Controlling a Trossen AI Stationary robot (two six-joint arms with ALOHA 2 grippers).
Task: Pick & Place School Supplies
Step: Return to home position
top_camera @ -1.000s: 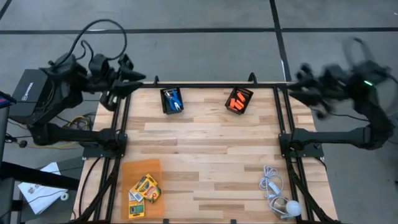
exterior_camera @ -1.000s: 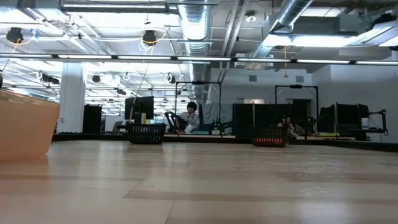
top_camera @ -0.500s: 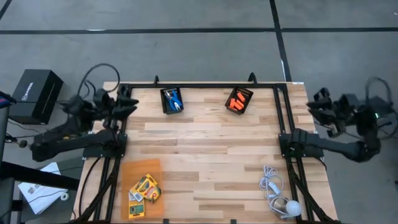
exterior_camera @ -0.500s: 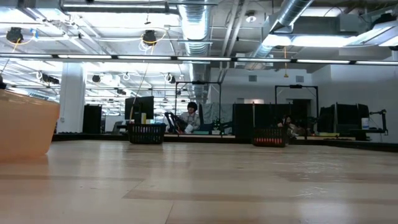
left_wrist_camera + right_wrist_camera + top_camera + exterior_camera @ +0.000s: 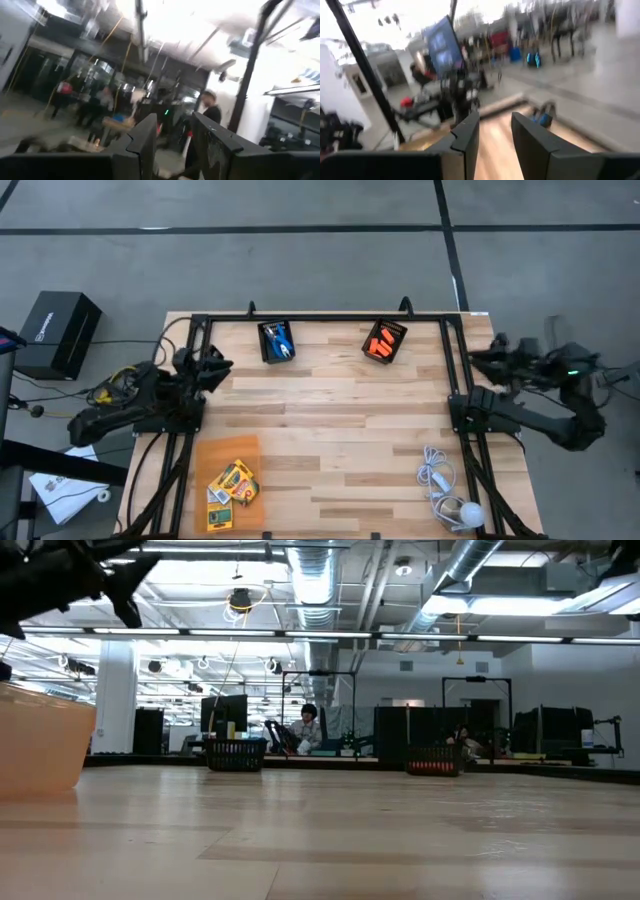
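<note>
Scissors (image 5: 277, 340) lie in far-left black bin (image 5: 262, 330), orange erasers (image 5: 382, 343) in far-right black bin (image 5: 402, 332), crayon boxes (image 5: 235, 482) on near-left orange tray (image 5: 215, 450): sorting looks done. Left tool (image 5: 174, 120) and right tool (image 5: 495, 117) hover mostly shut, empty, beside worktop (image 5: 330, 430).

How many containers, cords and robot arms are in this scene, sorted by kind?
Black bins: 2
Orange tub: 1
White cord with bulb: 1
Robot arms: 2
Total: 6
The crayon boxes and orange erasers inside are too small to count.
</note>
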